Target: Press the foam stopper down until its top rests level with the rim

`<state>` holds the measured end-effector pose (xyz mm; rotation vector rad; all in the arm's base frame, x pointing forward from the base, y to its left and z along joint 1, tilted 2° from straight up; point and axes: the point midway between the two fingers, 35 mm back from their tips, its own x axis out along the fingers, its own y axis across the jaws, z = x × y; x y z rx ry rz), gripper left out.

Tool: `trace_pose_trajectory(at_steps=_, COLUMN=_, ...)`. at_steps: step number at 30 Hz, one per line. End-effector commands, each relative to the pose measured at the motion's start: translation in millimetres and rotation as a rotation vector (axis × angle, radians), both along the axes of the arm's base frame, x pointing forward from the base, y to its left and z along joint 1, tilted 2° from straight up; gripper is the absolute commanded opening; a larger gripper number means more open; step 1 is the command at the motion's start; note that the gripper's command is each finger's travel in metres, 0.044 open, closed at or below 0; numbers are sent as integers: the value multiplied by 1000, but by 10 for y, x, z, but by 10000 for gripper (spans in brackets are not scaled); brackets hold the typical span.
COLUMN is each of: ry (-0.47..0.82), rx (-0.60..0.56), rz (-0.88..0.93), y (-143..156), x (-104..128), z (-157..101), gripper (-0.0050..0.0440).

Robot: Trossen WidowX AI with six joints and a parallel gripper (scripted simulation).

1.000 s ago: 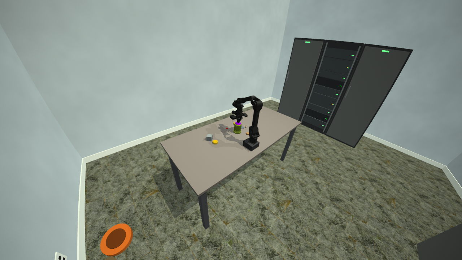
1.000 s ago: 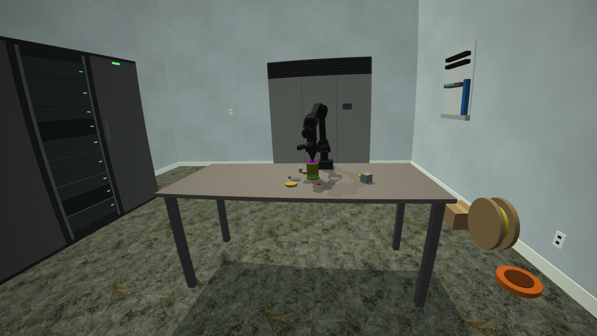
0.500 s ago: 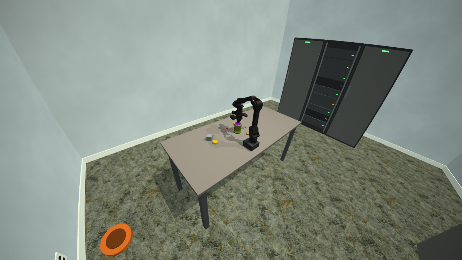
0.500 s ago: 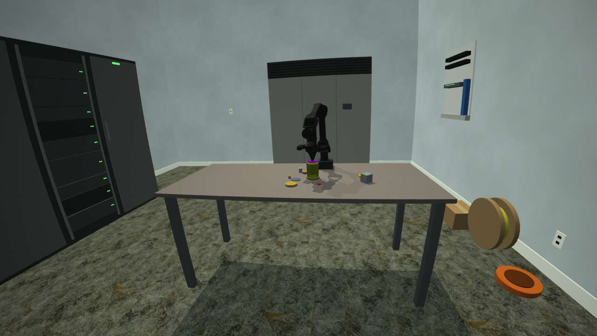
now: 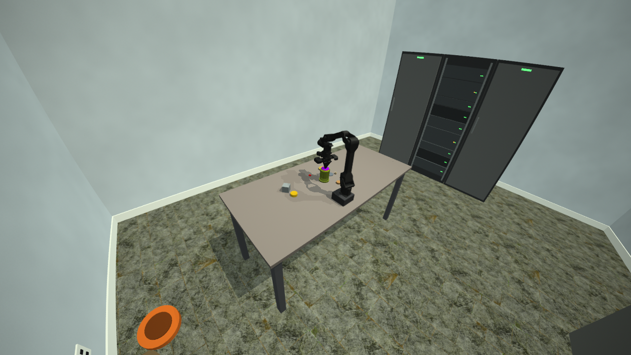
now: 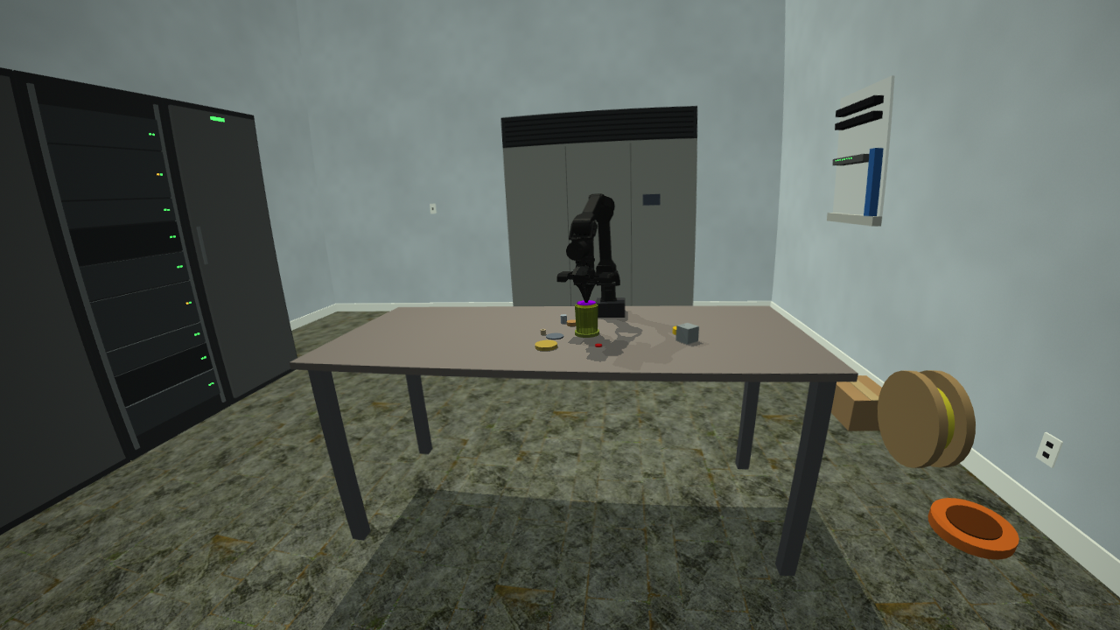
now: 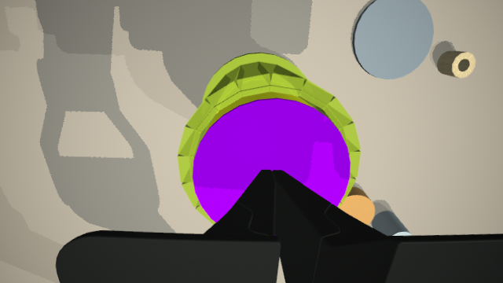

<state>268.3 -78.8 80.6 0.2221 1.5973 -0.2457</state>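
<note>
With the jaws clenched on nothing atop the purple stopper point(image 7: 271, 145), pressing too deep leaves it sunk, or off-centre force shifts the jar point(image 7: 275, 80).

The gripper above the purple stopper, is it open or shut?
Shut. In the wrist view the gripper has its two black fingers meeting at one point with nothing between them, over the purple stopper.

Purple stopper point(image 7: 271, 145), lime-green jar point(image 7: 259, 80)

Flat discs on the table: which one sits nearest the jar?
The grey-blue disc, just beside the green jar. The yellow disc lies farther toward the table's front edge.
</note>
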Motion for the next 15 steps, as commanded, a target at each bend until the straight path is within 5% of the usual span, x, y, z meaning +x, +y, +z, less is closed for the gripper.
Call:
trace_pose_trajectory(at_steps=1, ry=-26, rx=-10, rz=2, y=-14, x=29, z=63, gripper=0)
trace_pose_trajectory(at_steps=15, ry=-26, rx=-10, rz=2, y=-12, x=24, z=53, gripper=0)
